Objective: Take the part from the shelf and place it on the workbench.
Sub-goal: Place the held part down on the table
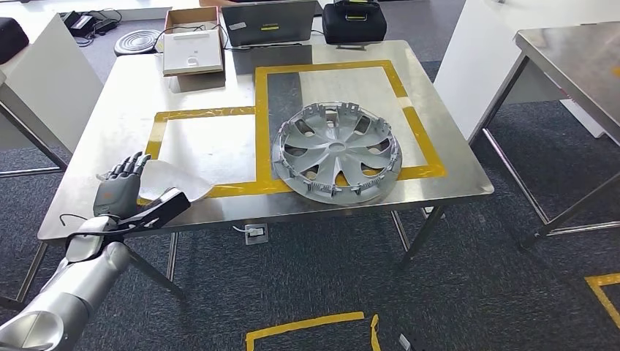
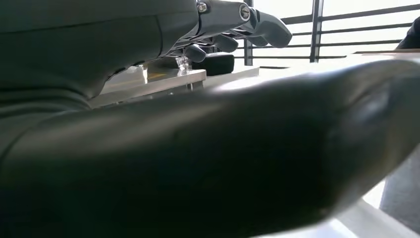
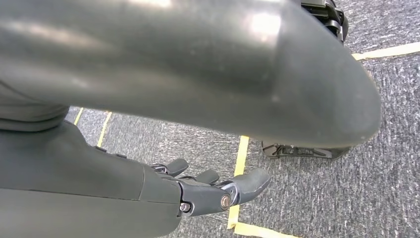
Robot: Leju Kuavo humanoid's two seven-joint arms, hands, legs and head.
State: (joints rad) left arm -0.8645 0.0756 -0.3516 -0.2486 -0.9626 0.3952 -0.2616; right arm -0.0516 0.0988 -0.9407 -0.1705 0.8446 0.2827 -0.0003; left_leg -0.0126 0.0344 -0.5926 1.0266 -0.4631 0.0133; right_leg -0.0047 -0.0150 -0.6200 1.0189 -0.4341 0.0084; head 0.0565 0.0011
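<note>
The part, a silver wheel cover (image 1: 337, 151), lies flat on the steel workbench (image 1: 219, 139), overlapping the front edge of the large yellow-taped rectangle. My left hand (image 1: 124, 188) hovers at the bench's front left edge, fingers spread and holding nothing, well to the left of the wheel cover. In the left wrist view the left hand's fingers (image 2: 233, 29) are extended toward the bench edge, with nothing in them. My right hand (image 3: 218, 191) hangs over grey carpet, fingers loosely extended and empty.
A white box (image 1: 192, 51), a brown carton, a laptop (image 1: 269, 23) and a black bag (image 1: 354, 20) line the bench's far edge. A second steel table (image 1: 577, 58) stands at the right. Yellow tape marks (image 1: 307, 325) lie on the carpet in front.
</note>
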